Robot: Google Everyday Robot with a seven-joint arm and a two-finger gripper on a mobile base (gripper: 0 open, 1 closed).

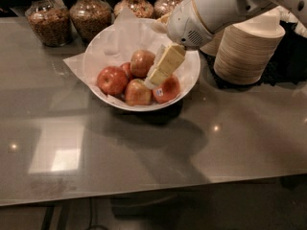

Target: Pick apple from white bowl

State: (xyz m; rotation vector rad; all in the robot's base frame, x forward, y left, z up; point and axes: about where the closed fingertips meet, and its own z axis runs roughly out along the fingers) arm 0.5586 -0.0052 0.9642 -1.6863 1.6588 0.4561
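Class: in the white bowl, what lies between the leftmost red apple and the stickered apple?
In the camera view, an orange-red apple sits between them at the front of the white bowl. The gripper hangs just above its right side.

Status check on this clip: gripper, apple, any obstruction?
Gripper low inside white bowl, tip beside apple. Apple in bowl, not lifted. Stickered apple and red apple crowd it.

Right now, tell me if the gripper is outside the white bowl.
No: the gripper hangs within the rim of the white bowl, just above the apples.
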